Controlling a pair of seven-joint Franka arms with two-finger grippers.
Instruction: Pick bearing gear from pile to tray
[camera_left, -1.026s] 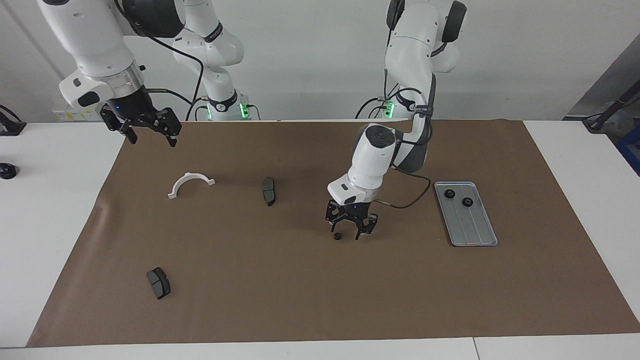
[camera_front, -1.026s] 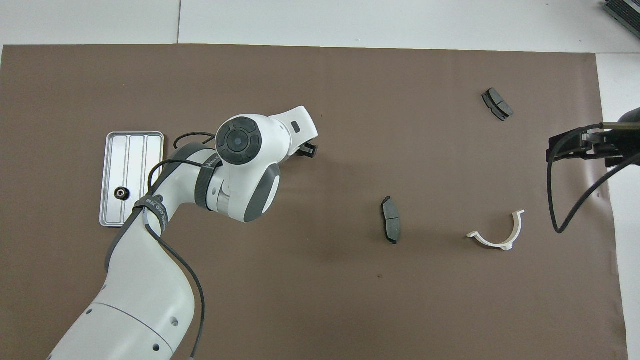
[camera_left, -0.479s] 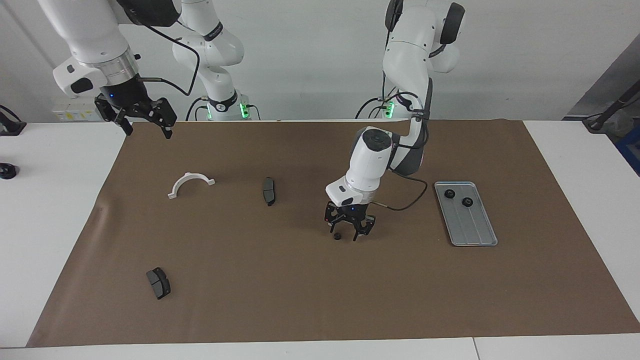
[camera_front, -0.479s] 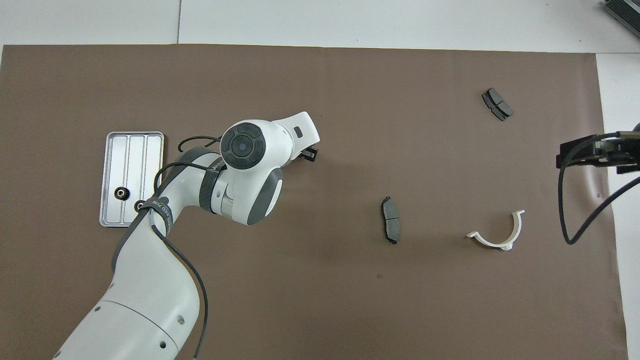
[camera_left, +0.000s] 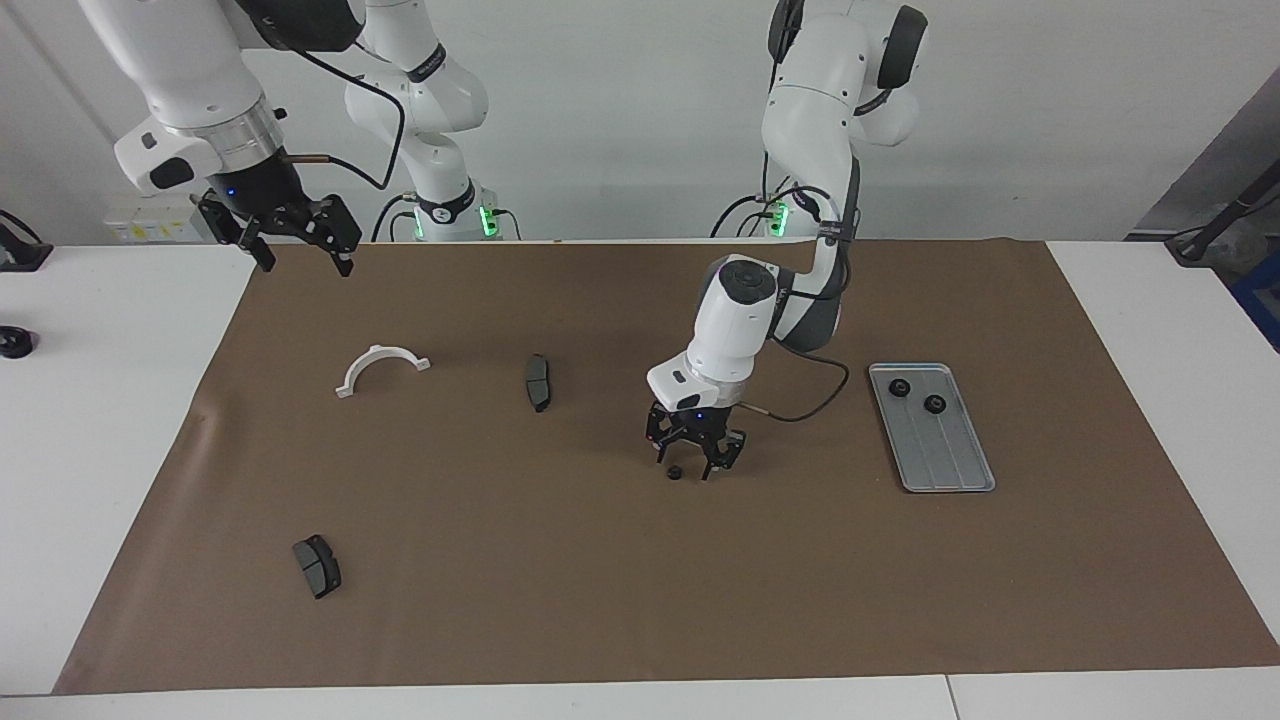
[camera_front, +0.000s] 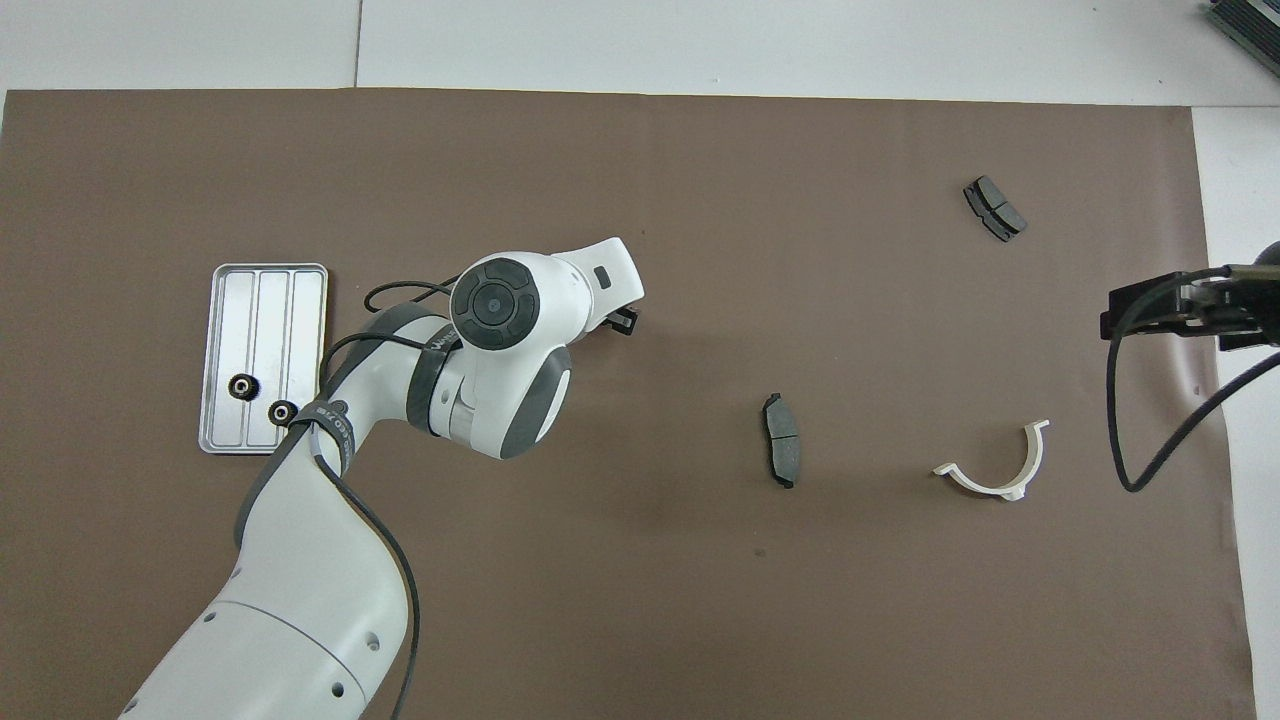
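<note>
The gear (camera_left: 675, 472) is sitting on the brown mat (camera_left: 600, 600) roughly mid-table, and the left gripper (camera_left: 686, 466) is hanging right over it, fingers spread with a tip on either side of the gear. It's not pinching anything yet, and I can't tell if the tips are actually touching the mat. Compared with a second ago the left gripper has been sliding a little toward the robots, so the gear is now sitting more between the tips instead of off beside one. The right gripper (camera_left: 297, 247) is shifting around a bit too, but it's basically waiting up in the air over the mat's edge at its own end, fingers apart, holding nothing.

Other stuff: the tray (camera_left: 950, 465) is lying toward the left arm's end, well apart from the gear, with two gears (camera_left: 917, 395) already in it at the end nearer the robots. A brake pad (camera_left: 538, 382) and the white bracket (camera_left: 381, 368) are lying toward the right arm's end, and a second brake pad (camera_left: 317, 566) is farther from the robots. From overhead the left arm's wrist is covering the gear completely, so nothing of it is showing there.
</note>
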